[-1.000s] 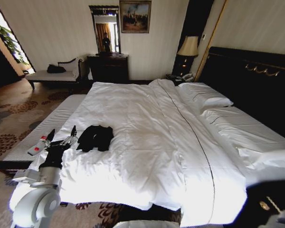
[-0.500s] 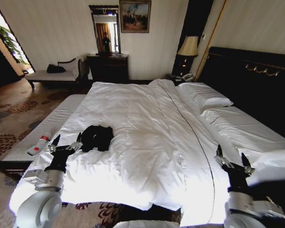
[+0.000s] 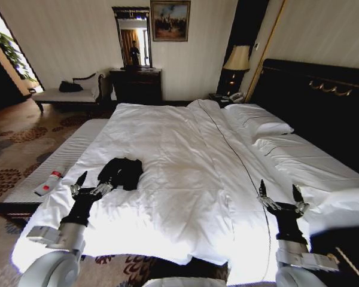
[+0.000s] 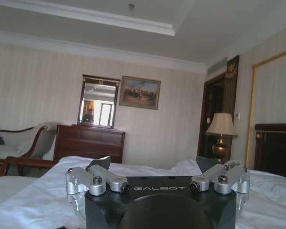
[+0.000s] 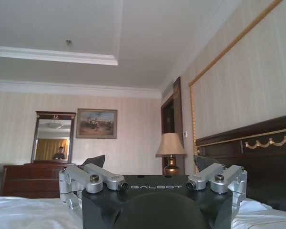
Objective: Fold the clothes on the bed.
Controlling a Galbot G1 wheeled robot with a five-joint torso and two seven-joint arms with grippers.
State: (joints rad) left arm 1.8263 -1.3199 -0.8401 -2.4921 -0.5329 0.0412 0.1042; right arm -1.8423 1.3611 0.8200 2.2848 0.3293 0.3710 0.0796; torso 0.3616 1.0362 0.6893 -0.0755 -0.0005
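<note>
A crumpled black T-shirt (image 3: 121,172) lies on the white duvet of the bed (image 3: 185,155), near its front left part. My left gripper (image 3: 91,185) hovers just in front of and left of the shirt, open, with nothing between its fingers. Over the bed's front right part my right gripper (image 3: 280,198) is raised and open, far from the shirt. In the left wrist view the left gripper (image 4: 155,162) has its fingers spread above the duvet (image 4: 33,200); the right wrist view shows the right gripper (image 5: 150,160) spread the same way.
A red-and-white bottle (image 3: 48,182) lies on the striped bench at the bed's left. Pillows (image 3: 257,122) and a dark headboard (image 3: 323,107) are on the right. A chaise (image 3: 66,92), dresser (image 3: 137,84) and lamp (image 3: 237,60) stand along the far wall.
The right arm has come into view over the bed's front right and moved slightly forward. The left gripper has shifted rightward and down, closer to the shirt's front edge.
</note>
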